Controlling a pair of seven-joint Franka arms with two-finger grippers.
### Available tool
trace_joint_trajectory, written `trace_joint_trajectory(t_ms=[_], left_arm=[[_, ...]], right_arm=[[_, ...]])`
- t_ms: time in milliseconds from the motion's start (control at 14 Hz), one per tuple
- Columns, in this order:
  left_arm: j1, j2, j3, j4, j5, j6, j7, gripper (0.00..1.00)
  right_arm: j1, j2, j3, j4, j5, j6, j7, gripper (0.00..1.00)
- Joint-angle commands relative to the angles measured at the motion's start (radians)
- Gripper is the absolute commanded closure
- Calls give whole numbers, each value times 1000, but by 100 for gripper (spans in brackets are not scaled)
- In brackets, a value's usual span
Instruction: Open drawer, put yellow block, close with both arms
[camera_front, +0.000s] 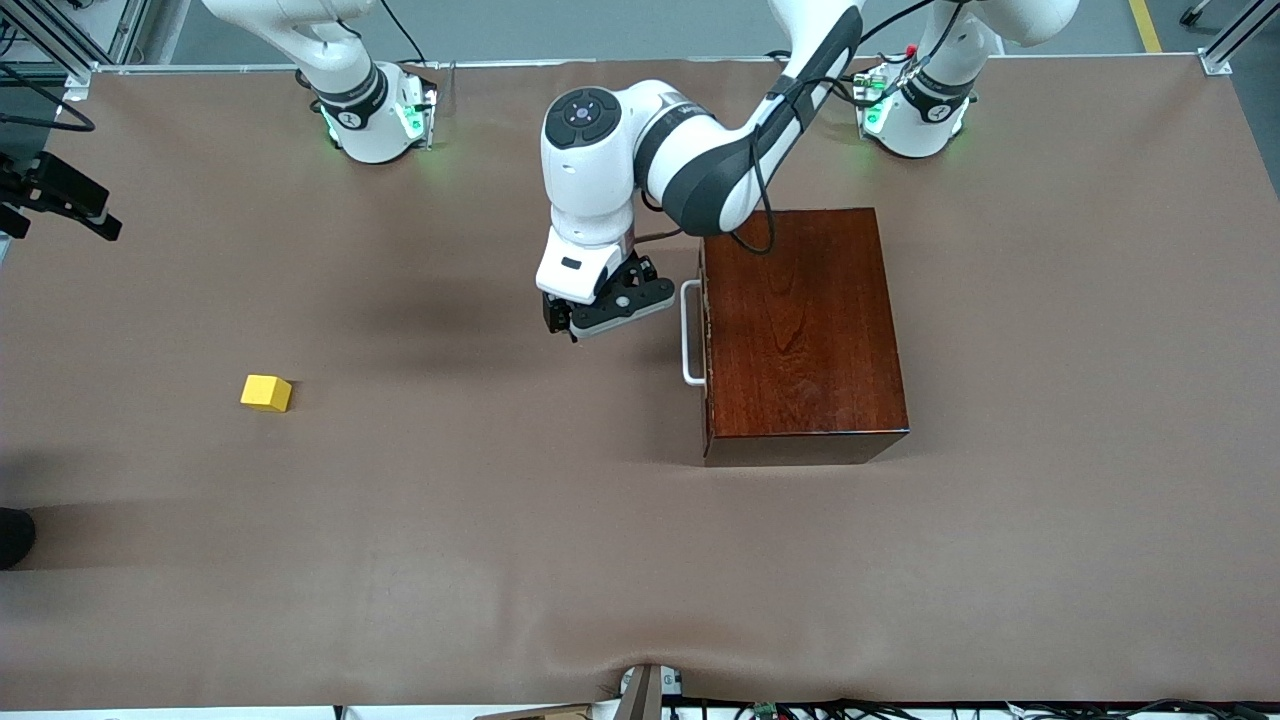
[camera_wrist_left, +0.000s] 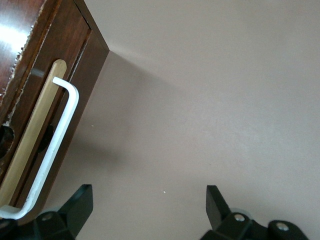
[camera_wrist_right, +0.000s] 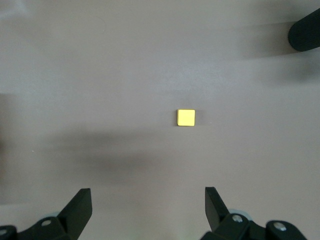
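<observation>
Hovering the left gripper (camera_front: 572, 322) (camera_wrist_left: 147, 205) with its jaws spread wide and gripping nothing, over bare table (camera_front: 500, 520) just beside the white handle (camera_front: 690, 335) (camera_wrist_left: 55, 135). Not touching that handle, with a gap showing between it and the near finger (camera_wrist_left: 80, 200) in the left wrist view. Reaching in with the left arm (camera_front: 700, 170) from its base at the top of the front view, elbow passing over a corner of the box (camera_front: 810, 330). Showing the drawer (camera_front: 706, 330) (camera_wrist_left: 47, 100) closed, its dark front sitting flush in the glossy brown box and facing the right arm's end of the table. Hanging the right gripper (camera_wrist_right: 147, 205) high over the table, jaws likewise spread apart and holding nothing, its dark fingers at the far left edge of the front view, with the lower part of the right arm (camera_front: 350, 90) rising from its green-lit base there. Looking down from the right wrist view onto the yellow block (camera_front: 266, 392) (camera_wrist_right: 186, 118), lying alone on the table toward the right arm's end, well apart from the box and a little nearer to the front camera than the handle.
</observation>
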Motion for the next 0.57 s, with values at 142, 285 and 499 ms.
trace_joint_trajectory(t_ms=[142, 285, 499], left_arm=[[-6, 36, 17, 32, 7, -5, 29, 0], [-9, 43, 18, 31, 19, -5, 33, 0], [-9, 45, 11, 22, 81, -11, 33, 0]], right_arm=[[4, -2, -5, -3, 6, 3, 10, 0], [4, -2, -5, -2, 2, 3, 10, 0], [4, -2, -5, -3, 2, 3, 10, 0]])
